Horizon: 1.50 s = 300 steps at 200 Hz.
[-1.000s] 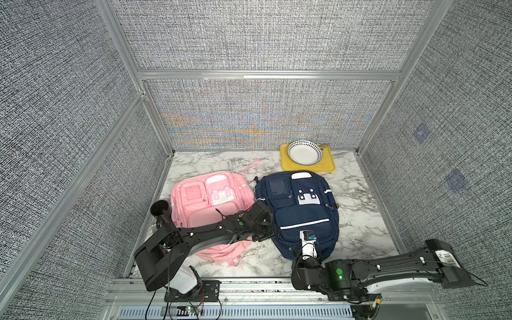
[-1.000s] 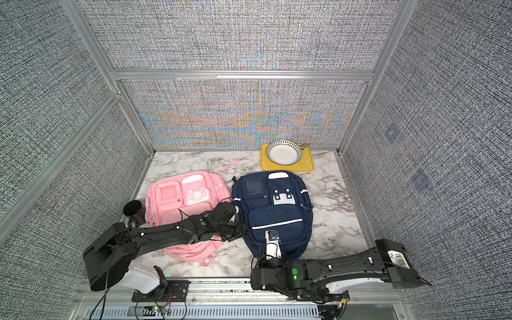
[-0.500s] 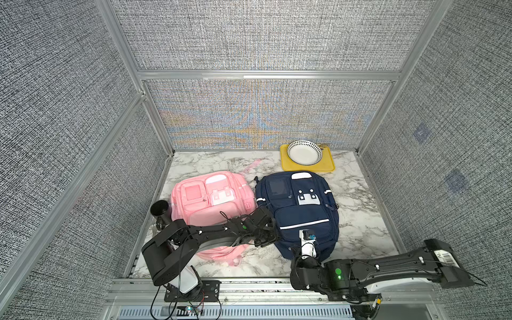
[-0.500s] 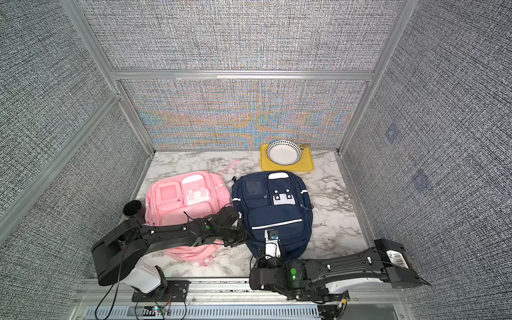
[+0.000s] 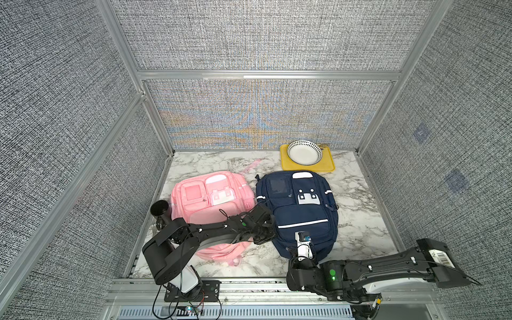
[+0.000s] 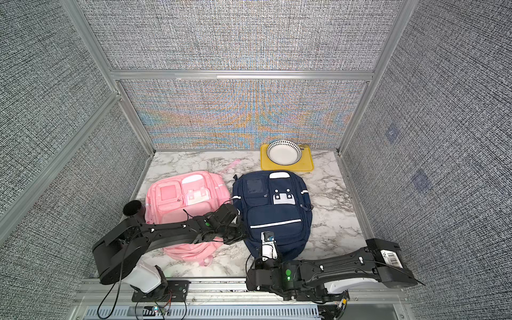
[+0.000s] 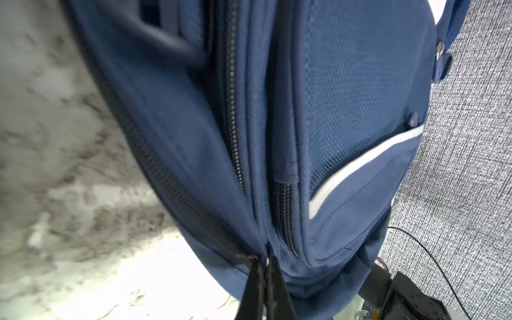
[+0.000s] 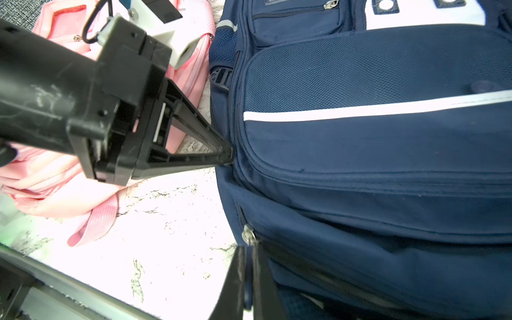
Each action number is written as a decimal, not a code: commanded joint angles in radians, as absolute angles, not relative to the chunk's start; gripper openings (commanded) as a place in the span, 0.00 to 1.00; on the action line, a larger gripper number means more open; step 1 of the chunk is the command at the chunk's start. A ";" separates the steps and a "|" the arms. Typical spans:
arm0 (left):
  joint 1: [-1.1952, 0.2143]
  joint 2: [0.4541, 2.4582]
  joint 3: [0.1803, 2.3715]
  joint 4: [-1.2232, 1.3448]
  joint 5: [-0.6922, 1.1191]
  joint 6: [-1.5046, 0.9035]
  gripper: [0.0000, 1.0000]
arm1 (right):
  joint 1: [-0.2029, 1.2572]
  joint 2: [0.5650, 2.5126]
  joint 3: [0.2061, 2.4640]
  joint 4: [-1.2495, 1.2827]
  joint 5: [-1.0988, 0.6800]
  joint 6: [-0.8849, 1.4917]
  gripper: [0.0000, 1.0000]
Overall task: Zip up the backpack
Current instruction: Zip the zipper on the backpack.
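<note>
The navy backpack [image 5: 302, 216] [image 6: 274, 219] lies flat, front up, in both top views. My left gripper [image 7: 265, 259] is shut at its left side, the tips pinching a fold of blue fabric beside a zipper line [image 7: 232, 138]. In the right wrist view its black fingers [image 8: 199, 133] meet at the bag's side. At the bag's near corner my right gripper [image 8: 248, 248] is shut on the blue zipper pull, just below the metal slider [image 8: 249, 235]. From above, that grip is hidden under the white wrist camera [image 5: 303, 245].
A pink backpack [image 5: 210, 199] lies left of the navy one, under my left arm, with a strap [image 8: 97, 221] trailing on the marble. A yellow tray [image 5: 328, 166] with a dotted bowl [image 5: 304, 151] sits at the back. A black cup [image 5: 160, 208] stands by the left wall.
My left gripper has stayed at the navy backpack's side and closed from part-open to shut. The right arm and both bags have not moved.
</note>
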<state>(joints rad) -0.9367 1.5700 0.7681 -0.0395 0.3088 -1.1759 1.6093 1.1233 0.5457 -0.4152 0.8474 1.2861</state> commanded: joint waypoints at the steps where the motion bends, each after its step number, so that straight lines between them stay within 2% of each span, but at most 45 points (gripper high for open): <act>1: -0.910 1.576 0.771 -0.041 0.276 -1.134 0.00 | 1.612 1.118 0.540 -0.427 0.837 1.312 0.00; 72: -0.808 1.596 0.779 -0.054 0.293 -1.053 0.00 | 1.615 1.108 0.515 -0.500 0.843 1.380 0.00; 172: -0.706 1.684 0.896 -0.130 0.298 -0.918 0.00 | 1.591 1.074 0.471 -0.464 0.935 1.363 0.00; 225: -0.670 1.656 0.899 -0.202 0.268 -0.866 0.00 | 1.527 1.087 0.428 -0.250 0.917 1.208 0.00; 288: -0.660 1.617 0.880 -0.243 0.256 -0.839 0.00 | 1.473 1.076 0.432 -0.205 0.895 1.107 0.00; 300: -0.660 1.608 0.865 -0.235 0.263 -0.850 0.09 | 1.468 1.071 0.427 -0.176 0.888 1.086 0.00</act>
